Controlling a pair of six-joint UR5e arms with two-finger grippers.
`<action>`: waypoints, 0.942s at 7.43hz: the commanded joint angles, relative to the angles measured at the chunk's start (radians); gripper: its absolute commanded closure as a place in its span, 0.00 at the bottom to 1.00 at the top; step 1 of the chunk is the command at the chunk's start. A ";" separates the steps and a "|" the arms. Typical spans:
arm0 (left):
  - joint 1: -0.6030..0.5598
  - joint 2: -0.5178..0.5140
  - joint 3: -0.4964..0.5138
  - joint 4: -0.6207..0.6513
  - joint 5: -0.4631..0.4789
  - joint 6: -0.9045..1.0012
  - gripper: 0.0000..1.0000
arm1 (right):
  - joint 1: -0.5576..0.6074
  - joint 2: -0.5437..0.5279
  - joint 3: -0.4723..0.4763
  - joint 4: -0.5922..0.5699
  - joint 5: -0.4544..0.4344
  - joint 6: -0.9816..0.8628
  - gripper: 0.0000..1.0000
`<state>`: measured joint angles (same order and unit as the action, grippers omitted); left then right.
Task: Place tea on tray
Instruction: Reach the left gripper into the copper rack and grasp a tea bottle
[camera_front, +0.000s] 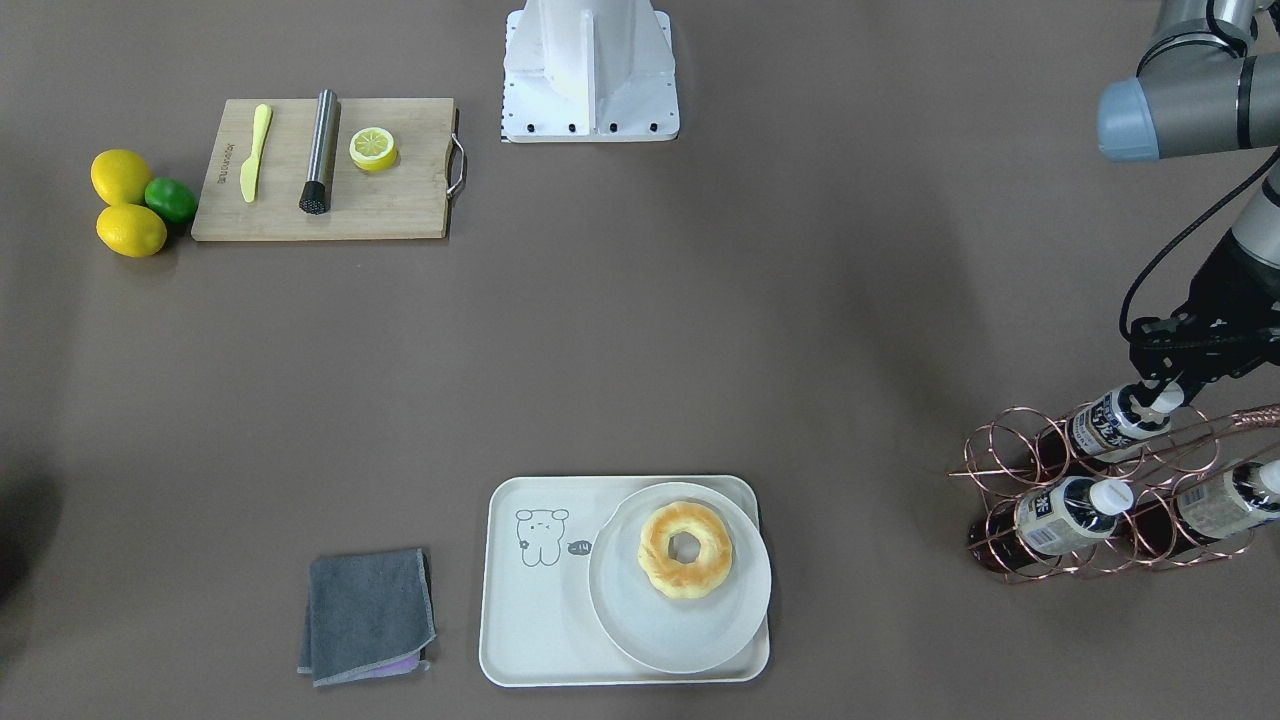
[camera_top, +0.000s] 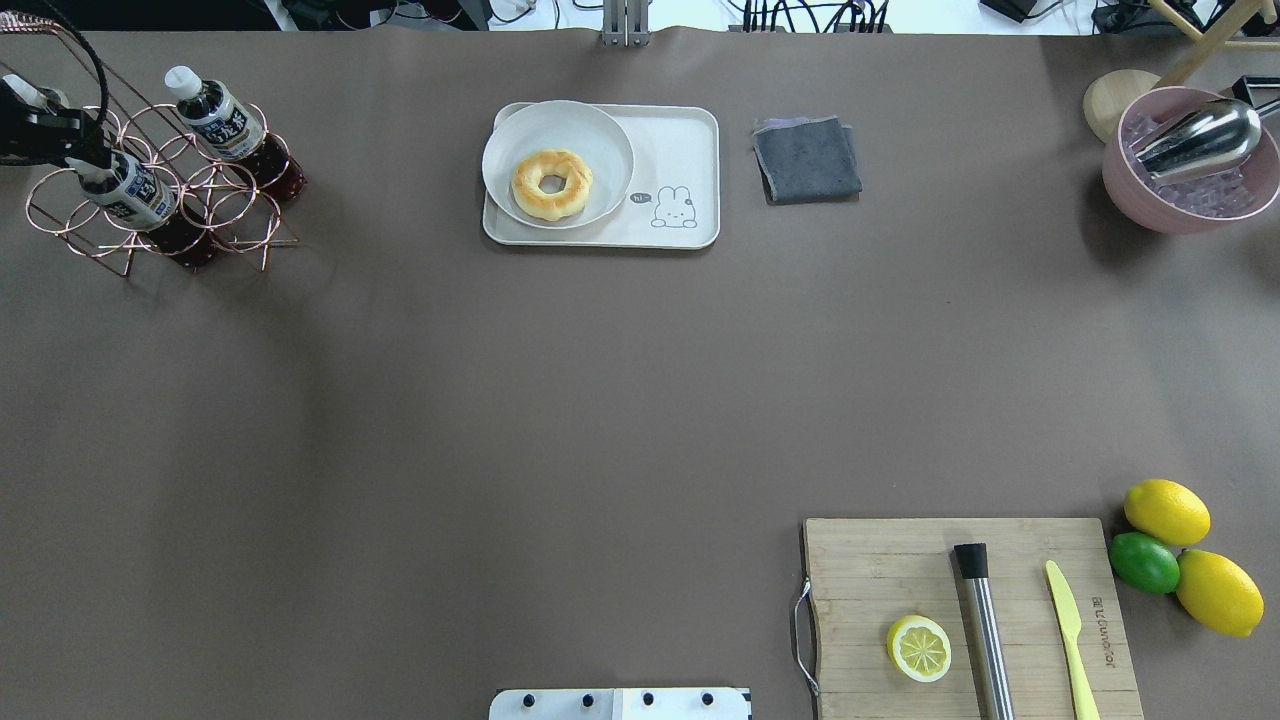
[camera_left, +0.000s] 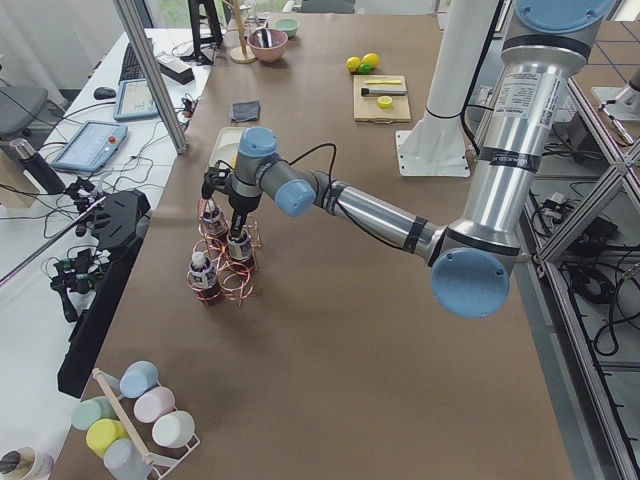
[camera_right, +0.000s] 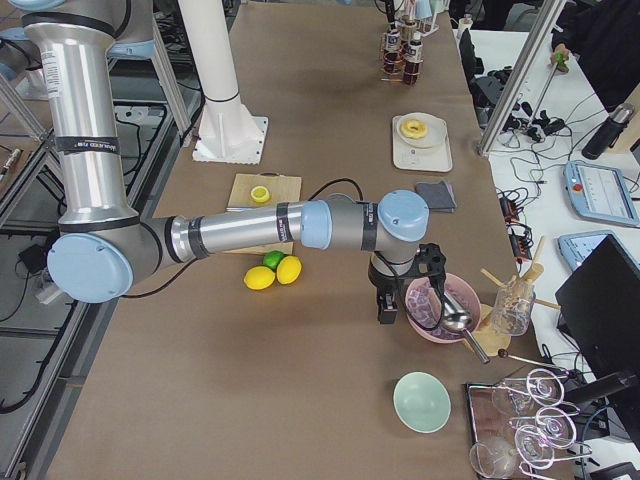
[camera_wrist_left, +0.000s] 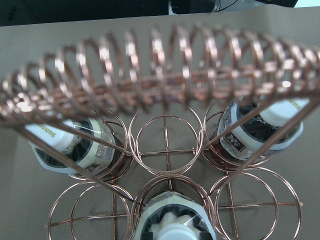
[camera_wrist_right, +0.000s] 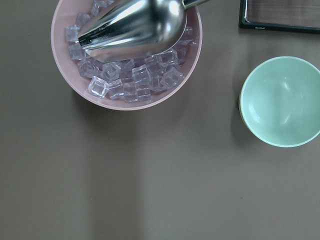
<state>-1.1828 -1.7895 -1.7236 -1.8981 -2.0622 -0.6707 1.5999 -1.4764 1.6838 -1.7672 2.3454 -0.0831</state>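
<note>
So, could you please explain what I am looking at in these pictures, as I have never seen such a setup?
Two robot arms work at a brown table. Two pictures look down on it from opposite sides, two from its ends, and two come from cameras on the wrists. The left arm has its jaws at the cap of a tea bottle in a copper wire rack, though a grip is not clear. The right arm hangs beside a pink bowl of ice. The cream tray carries a plate with a doughnut.

Rack handle (camera_wrist_left: 160, 85) a copper blur, nearest tea (camera_wrist_left: 175, 222) half off-frame below.
</note>
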 joint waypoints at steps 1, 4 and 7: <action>-0.011 -0.005 -0.030 0.017 -0.006 0.005 1.00 | 0.000 0.004 -0.003 0.000 0.000 0.000 0.00; -0.105 -0.013 -0.098 0.126 -0.036 0.052 1.00 | 0.000 0.004 -0.003 -0.001 0.000 0.000 0.00; -0.156 -0.019 -0.210 0.263 -0.038 0.068 1.00 | 0.000 -0.004 0.001 -0.002 0.002 -0.001 0.00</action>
<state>-1.3126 -1.8069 -1.8775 -1.7010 -2.0974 -0.6081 1.5999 -1.4759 1.6838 -1.7686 2.3462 -0.0829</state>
